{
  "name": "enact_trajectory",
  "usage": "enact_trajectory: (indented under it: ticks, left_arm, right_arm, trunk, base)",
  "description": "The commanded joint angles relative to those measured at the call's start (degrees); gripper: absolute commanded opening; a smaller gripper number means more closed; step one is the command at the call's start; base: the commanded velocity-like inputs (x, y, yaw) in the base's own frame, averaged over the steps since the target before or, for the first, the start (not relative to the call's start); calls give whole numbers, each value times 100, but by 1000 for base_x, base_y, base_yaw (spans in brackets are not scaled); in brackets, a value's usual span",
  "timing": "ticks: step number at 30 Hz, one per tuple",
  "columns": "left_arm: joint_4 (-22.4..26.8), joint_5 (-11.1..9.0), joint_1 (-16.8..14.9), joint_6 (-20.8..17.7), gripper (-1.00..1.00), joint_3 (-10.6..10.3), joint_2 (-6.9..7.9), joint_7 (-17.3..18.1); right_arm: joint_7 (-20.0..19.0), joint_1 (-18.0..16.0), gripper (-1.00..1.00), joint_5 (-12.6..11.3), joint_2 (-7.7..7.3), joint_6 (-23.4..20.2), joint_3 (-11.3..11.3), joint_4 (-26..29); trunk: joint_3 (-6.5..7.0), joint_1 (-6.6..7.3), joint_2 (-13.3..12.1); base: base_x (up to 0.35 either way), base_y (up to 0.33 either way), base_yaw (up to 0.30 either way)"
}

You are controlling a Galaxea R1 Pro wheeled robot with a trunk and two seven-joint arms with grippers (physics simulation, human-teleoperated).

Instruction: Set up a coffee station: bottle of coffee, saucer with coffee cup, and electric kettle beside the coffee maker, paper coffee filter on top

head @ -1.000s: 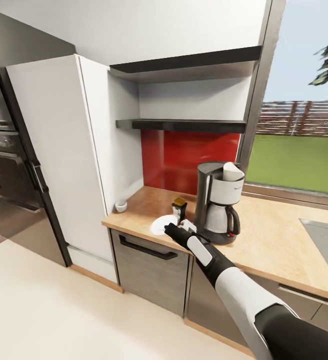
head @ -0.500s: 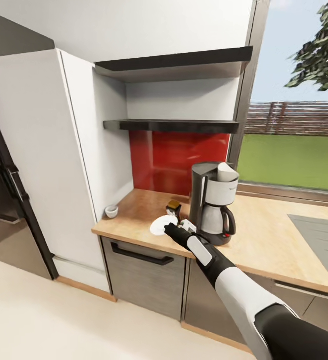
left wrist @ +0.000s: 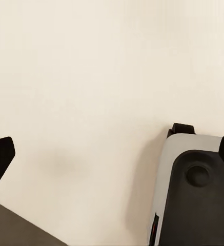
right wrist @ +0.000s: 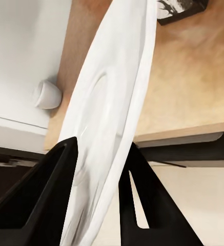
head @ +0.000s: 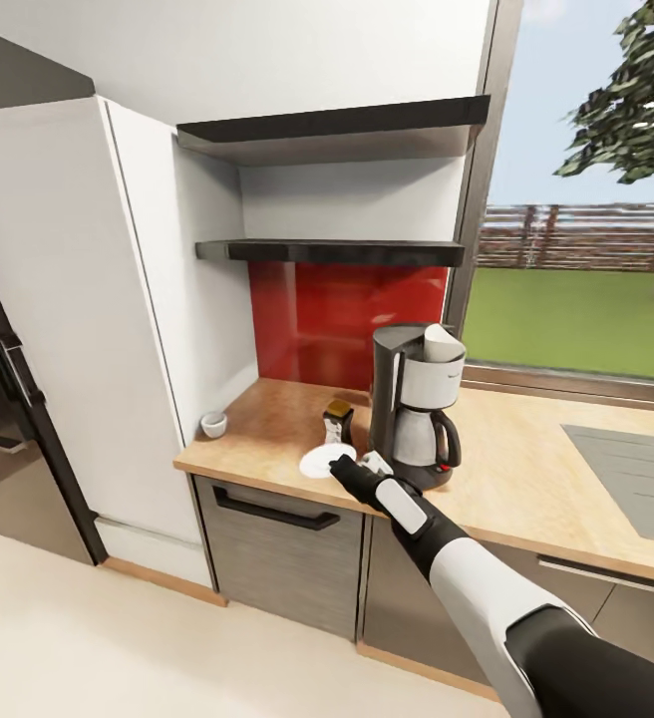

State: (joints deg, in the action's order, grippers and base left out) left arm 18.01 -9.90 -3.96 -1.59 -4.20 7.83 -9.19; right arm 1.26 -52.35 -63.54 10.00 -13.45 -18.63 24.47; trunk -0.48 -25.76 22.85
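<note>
The black and silver coffee maker stands on the tan countertop, with the white paper coffee filter on its top. The bottle of coffee stands just left of it. My right gripper is shut on the rim of the white saucer, holding it at the counter's front edge, in front of the bottle. Between the black fingers the saucer looks tilted. The coffee cup sits in the counter's left corner, also seen as the cup. My left gripper hangs open over the floor. The electric kettle is out of view.
Two dark shelves hang above a red backsplash. A tall white cabinet borders the counter's left end. A grey sink drainboard is set into the counter at the right, under a large window. Dark drawer fronts sit below.
The whole view has shifted as the camera moved, so the counter shows further left. My right gripper keeps hold of the saucer, which has drifted a little closer to the bottle.
</note>
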Motion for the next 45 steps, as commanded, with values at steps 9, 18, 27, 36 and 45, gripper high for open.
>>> enact_trajectory:
  ticks: [9,18,27,36,45]
  left_arm:
    - [3,-48,9,-17,100,-64,-6,-80]
    - [-59,-47,9,-31,100,-80,-27,-74]
    - [-62,-47,9,-31,100,-81,-25,-67]
    - [-68,-47,9,-37,100,-81,-27,-58]
    - [-70,-43,9,-43,100,-81,-27,-57]
  right_arm:
    - [31,-3,-100,-95,0,-16,25,-235]
    - [41,-3,-100,-648,0,-17,22,-534]
    - [41,-3,-100,-834,0,-17,9,-697]
    - [41,-3,-100,-836,0,-17,15,-707]
    - [41,-3,-100,-836,0,-17,17,-733]
  trunk:
    - [-5,-3,7]
    - [-5,-3,7]
    - [-5,-3,7]
    - [-5,-3,7]
    - [-5,-3,7]
  base:
    - [0,0,0]
    - [85,0,0]
    - [88,27,0]
    - [45,6,0]
    - [53,0,0]
